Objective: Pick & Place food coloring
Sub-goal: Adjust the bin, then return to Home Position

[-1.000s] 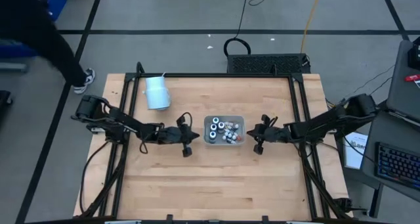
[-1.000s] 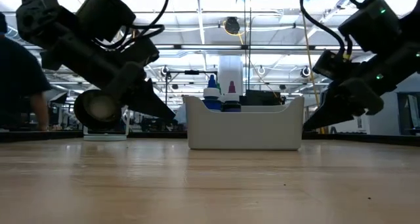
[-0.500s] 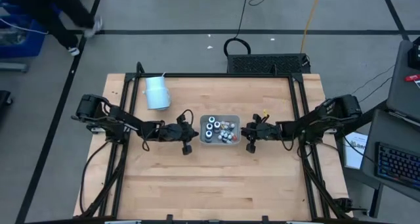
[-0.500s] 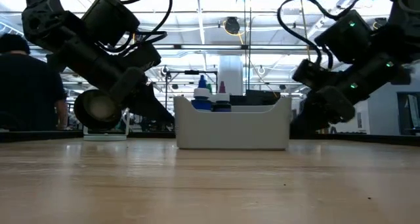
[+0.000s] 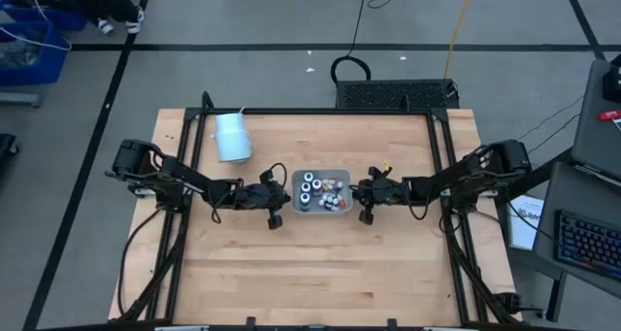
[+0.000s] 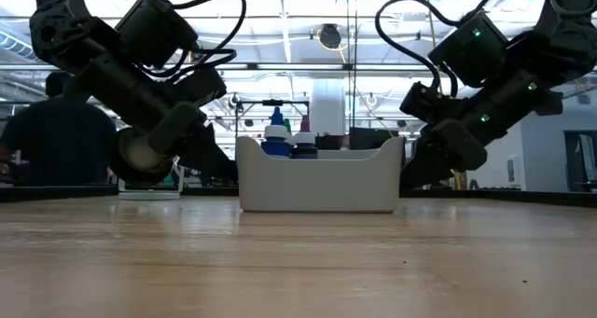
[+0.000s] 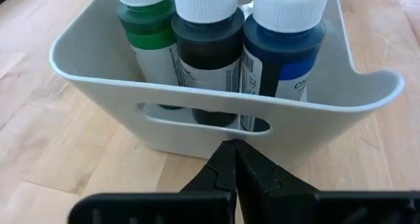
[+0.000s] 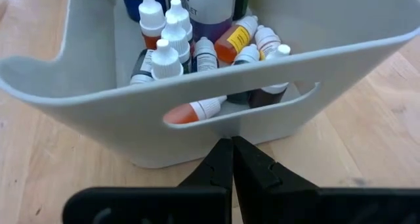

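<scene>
At about ten o'clock on the pale, grainy wooden table point(image 5: 320, 263), a round pale blue-white cup point(image 5: 232, 137) lying on its side. To the left of middle, the dark left gripper point(image 5: 278, 200), fingers point(image 7: 220, 171) clenched with nothing between them, tip right by the tray's slot handle. In the middle, a smooth pale grey tray point(image 6: 317, 178), boxy with rounded corners and a dip in each end wall. Inside, the food coloring point(image 5: 323, 192): round dark bottles point(image 7: 207, 50) with white caps at the nine o'clock end, small whitish dropper bottles point(image 8: 172, 33) with pointy tips, some orange-red, at the three o'clock end. Just right of the tray, the dark right gripper point(image 5: 361, 195), fingers point(image 8: 223, 165) pressed together and empty, tip close below the other slot handle.
</scene>
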